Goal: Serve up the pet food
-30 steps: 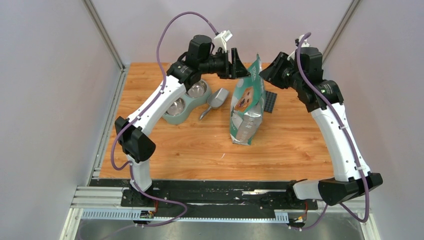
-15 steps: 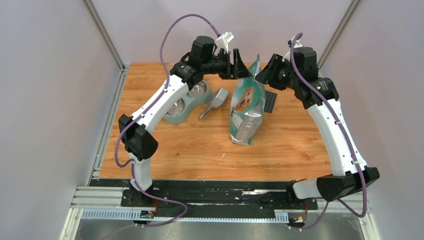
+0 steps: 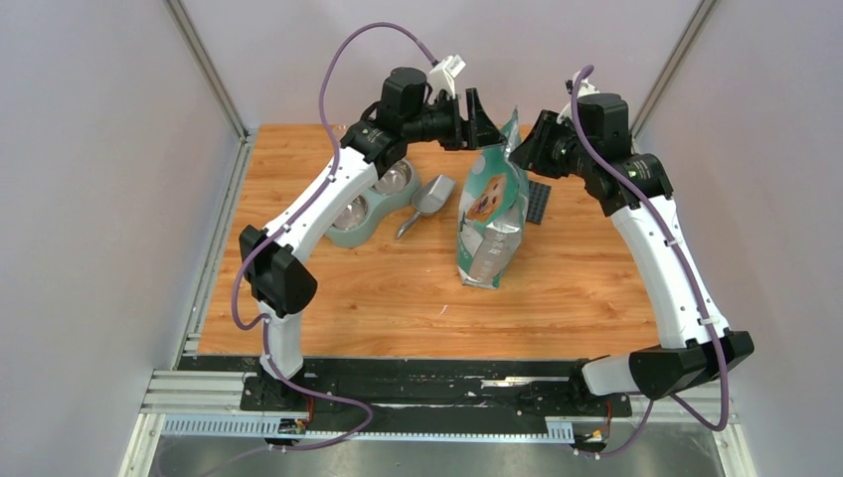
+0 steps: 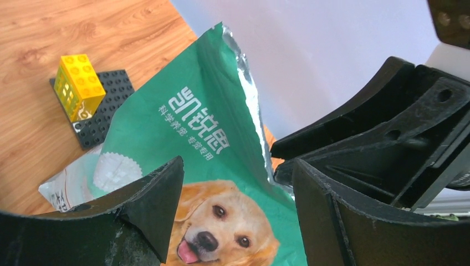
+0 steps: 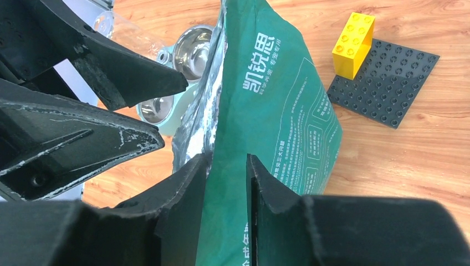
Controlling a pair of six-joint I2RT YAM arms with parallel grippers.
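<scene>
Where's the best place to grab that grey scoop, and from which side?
Take the scoop by its thin handle, the near end. It lies flat on the table between the double bowl and the bag, so coming straight down from above, pinching across it, looks best. The wide cup end seems too broad to pinch.

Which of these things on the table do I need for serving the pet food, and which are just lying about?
For the job: food bag, not yet gripped at its top by the right pincer; metal scoop; twin-bowl feeder. No kibble visible.
Lying about: yellow brick; dark studded baseplate.
</scene>
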